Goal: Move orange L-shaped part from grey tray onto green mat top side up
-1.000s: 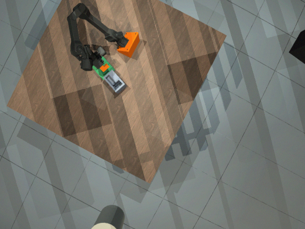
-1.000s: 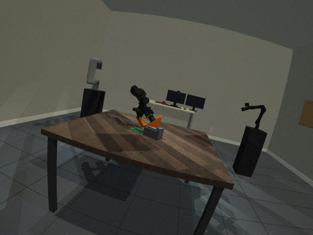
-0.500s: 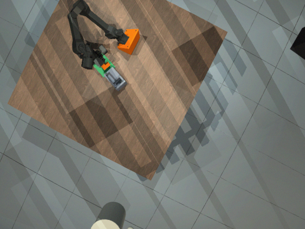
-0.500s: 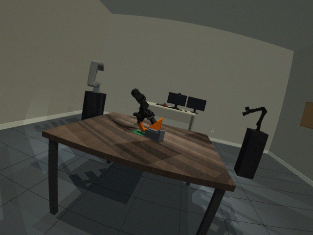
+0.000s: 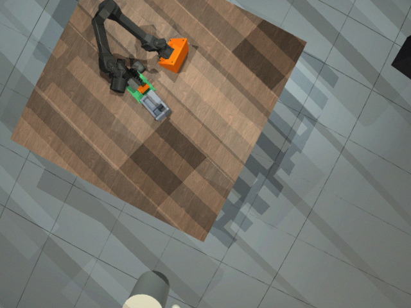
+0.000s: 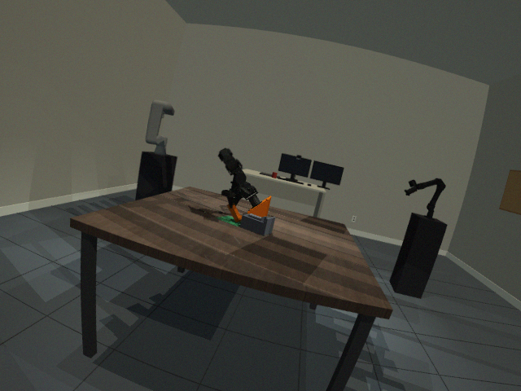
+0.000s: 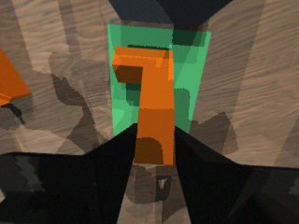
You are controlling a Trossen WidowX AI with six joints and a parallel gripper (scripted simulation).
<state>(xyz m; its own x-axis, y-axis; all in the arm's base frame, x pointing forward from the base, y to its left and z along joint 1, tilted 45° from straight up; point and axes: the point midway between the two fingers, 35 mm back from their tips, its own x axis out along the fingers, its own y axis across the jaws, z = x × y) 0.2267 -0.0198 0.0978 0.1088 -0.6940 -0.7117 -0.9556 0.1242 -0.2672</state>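
Holding the orange L-shaped part [image 7: 156,100] by its straight end, the claw [image 7: 154,151] is clamped on it above the green mat [image 7: 192,84]. The grey tray [image 5: 155,106] stands just beside the mat on the wooden surface [image 5: 205,109], its pocket vacant.

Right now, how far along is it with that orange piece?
Done: the orange L-shaped part is out of the grey tray. In hand: the claw pinches its straight end over the green mat. Left: lay it flat on the mat and let go.
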